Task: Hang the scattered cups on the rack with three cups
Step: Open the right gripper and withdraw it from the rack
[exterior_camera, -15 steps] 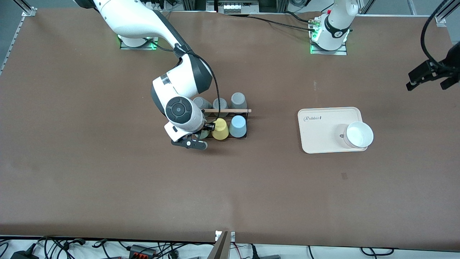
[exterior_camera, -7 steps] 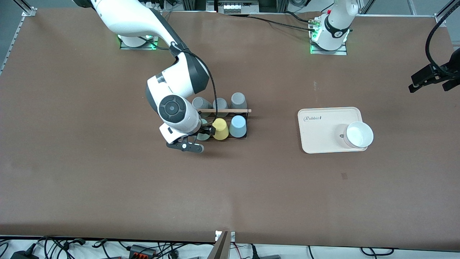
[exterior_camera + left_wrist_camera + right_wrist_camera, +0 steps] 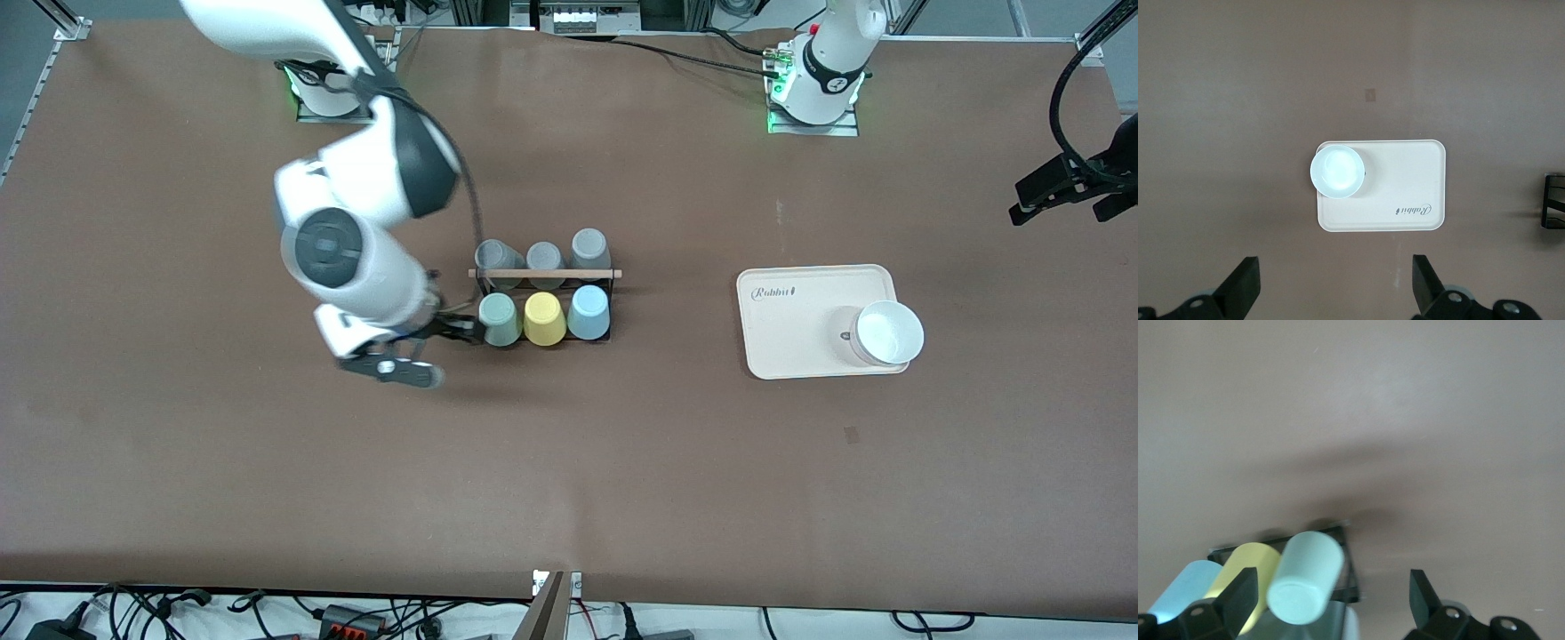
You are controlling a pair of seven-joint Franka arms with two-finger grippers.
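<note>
Just beside right end effector (image 3: 442,336), toward left arm's end of table (image 3: 178,462): small black wire rack (image 3: 544,302) with pale mint green plastic cup (image 3: 499,320), yellow plastic cup (image 3: 544,318), light blue plastic cup (image 3: 589,312) on pegs. Right end effector fingers spread apart, empty. Cups look light, stiff, a bit slippery; pinch tapered wall near rim. Left end effector (image 3: 1331,293) waits high over white tray (image 3: 1405,200), fingers spread.

Black wire rack (image 3: 544,302) with a wooden rod across its top, standing mid-surface. Mint cup (image 3: 500,320) and blue cup (image 3: 588,312), both tapered and handleless, sit upside down on pegs at the two ends of the row nearer the front camera.
</note>
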